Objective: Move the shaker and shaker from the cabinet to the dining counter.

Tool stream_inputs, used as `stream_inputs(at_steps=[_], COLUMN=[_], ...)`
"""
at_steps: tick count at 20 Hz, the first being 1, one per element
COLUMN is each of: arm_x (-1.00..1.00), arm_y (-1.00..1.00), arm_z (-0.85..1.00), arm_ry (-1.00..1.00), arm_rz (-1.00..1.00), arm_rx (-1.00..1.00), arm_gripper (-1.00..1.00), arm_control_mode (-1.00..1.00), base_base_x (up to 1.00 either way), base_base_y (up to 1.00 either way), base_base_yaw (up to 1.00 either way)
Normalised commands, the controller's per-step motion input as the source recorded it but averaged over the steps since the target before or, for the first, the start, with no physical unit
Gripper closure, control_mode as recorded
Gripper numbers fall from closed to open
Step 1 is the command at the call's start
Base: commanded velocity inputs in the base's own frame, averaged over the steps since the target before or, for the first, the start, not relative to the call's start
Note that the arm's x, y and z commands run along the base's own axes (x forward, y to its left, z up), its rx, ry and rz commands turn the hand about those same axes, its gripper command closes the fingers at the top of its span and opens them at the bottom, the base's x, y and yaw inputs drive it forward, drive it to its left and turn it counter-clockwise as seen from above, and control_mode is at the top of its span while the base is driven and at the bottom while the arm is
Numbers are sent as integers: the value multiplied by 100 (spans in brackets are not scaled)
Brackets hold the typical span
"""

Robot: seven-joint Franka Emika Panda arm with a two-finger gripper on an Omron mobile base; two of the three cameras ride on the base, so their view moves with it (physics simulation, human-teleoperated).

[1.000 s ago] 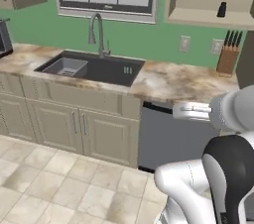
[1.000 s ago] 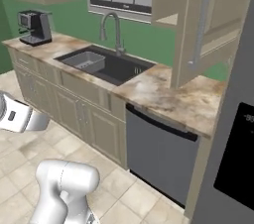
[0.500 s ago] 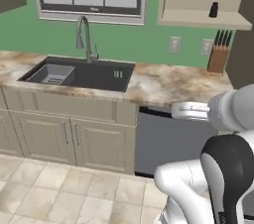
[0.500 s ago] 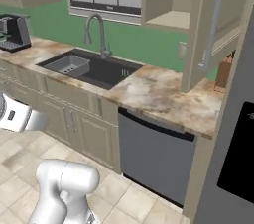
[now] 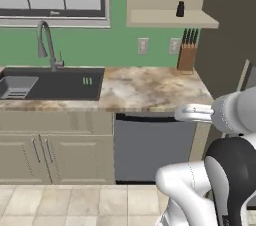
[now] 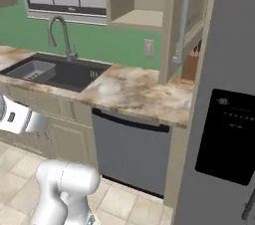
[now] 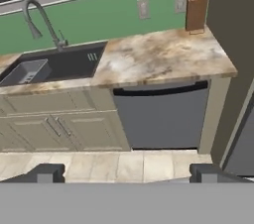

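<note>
- the claw (image 7: 126,172) stands wide and holds nothing; its two dark tips rise far apart at the bottom of the hand view, aimed at the dishwasher (image 7: 159,116) and the floor before it.
- above the tips in the hand view lies the marbled worktop (image 7: 163,57), with the sink (image 7: 52,67) at 10 o'clock and the knife block (image 7: 196,7) at 1 o'clock.
- in the left base view one shaker (image 5: 180,9) stands upright on the open cabinet's shelf (image 5: 170,18), at 12 o'clock above the knife block (image 5: 187,52).
- i can make out just one small black shape there; the second shaker i cannot tell apart.
- in the right base view the cabinet door (image 6: 185,25) hangs open, edge-on, with its handle (image 6: 180,22) facing the robot, and hides the shaker's end of the shelf.
- the key relation: the shaker is high up and far ahead of the claw, well apart, its long axis vertical.
- judgement: the arm must lift to shelf height and reach in level past the open door.
</note>
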Motion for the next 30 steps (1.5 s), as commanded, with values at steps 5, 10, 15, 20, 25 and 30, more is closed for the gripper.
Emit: stream_inputs(at_steps=[5, 10, 15, 20, 25, 30], arm_x=[0, 0, 0, 0, 0, 0], arm_y=[0, 0, 0, 0, 0, 0], arm_z=[0, 0, 0, 0, 0, 0], arm_ry=[0, 0, 0, 0, 0, 0], arm_rz=[0, 0, 0, 0, 0, 0], arm_rx=[0, 0, 0, 0, 0, 0], arm_gripper=[-100, -100, -100, -100, -100, -100], arm_control_mode=[100, 100, 100, 100, 100, 100], base_base_x=[63, 76, 69, 63, 58, 55], base_base_y=[0, 0, 0, 14, 10, -1], base_base_yaw=[-37, -34, -28, -19, -4, 3])
